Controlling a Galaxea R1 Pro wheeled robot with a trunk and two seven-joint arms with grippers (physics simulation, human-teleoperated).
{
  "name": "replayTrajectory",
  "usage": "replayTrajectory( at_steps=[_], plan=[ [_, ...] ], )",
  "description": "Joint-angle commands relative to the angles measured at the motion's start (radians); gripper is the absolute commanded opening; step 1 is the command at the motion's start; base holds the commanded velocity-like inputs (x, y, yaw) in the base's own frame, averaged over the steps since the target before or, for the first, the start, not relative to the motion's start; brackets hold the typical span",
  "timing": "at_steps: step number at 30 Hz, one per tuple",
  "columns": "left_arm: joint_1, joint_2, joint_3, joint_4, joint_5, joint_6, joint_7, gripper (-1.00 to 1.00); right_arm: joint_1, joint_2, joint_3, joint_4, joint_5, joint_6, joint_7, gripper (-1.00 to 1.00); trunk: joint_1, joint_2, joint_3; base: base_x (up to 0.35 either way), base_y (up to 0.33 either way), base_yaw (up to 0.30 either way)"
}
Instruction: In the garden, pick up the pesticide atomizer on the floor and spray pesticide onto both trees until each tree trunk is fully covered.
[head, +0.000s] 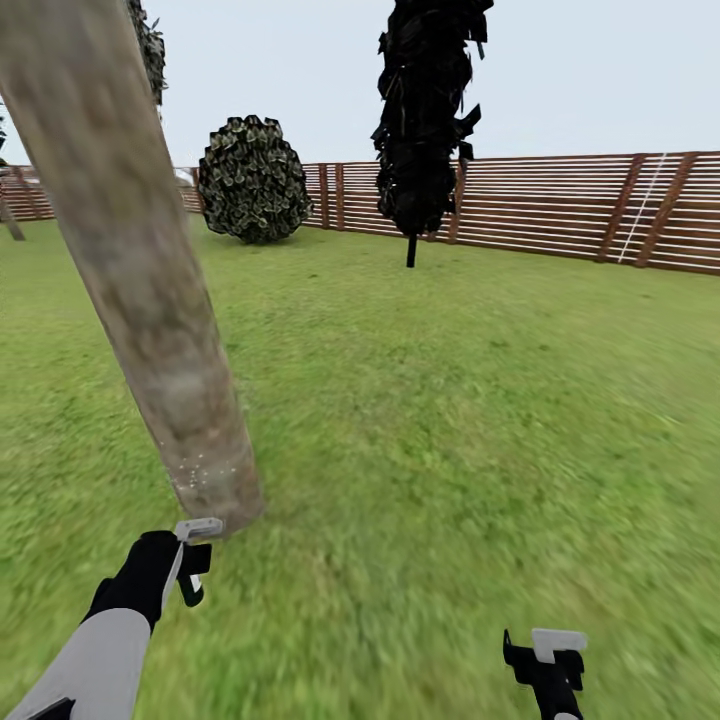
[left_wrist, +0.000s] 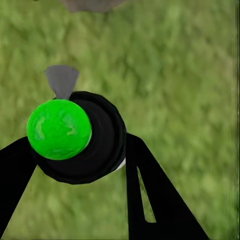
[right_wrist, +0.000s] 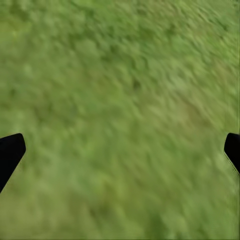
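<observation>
One trunk stands just ahead; left gripper pinches the pesticide atomizer, so sweep its nozzle upward. Right gripper hangs spread.

**Left arm forward and gripping, right arm low with jaws wide**

Left arm reaches up from the lower left of the head view — grey forearm, black wrist, and the left gripper at its end, angled forward. In the left wrist view its two black fingers stand pressed on either side of the pesticide atomizer, clamped on its round dark body.

Over on the other side, the right gripper sits low at the head view's bottom edge — the right arm mostly out of frame. The right wrist view puts the black fingertips far apart at the picture's edges, nothing between them.
</observation>
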Motion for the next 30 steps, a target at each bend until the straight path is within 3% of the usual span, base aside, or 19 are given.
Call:
replayTrajectory(
  at_steps=[1,16,30],
  plan=[
    [-0.001,-0.001,0.004,-0.002,-0.011,0.003,-0.01,-1.0,-0.001,0.0,-0.007,0.001,0.011,-0.003,-0.003,1.0,0.0,0.0,-0.001,0.179,-0.244,0.028],
    [-0.001,-0.002,0.005,-0.002,-0.01,0.003,-0.01,-1.0,-0.001,0.0,-0.007,0.001,0.011,-0.003,-0.003,1.0,0.0,0.0,-0.001,0.03,-0.271,0.01],
    [-0.001,0.004,0.005,-0.002,-0.011,0.004,-0.01,-1.0,-0.001,0.0,-0.007,0.001,0.011,-0.003,-0.003,1.0,0.0,0.0,-0.001,0.0,-0.277,0.262]
  ],
)
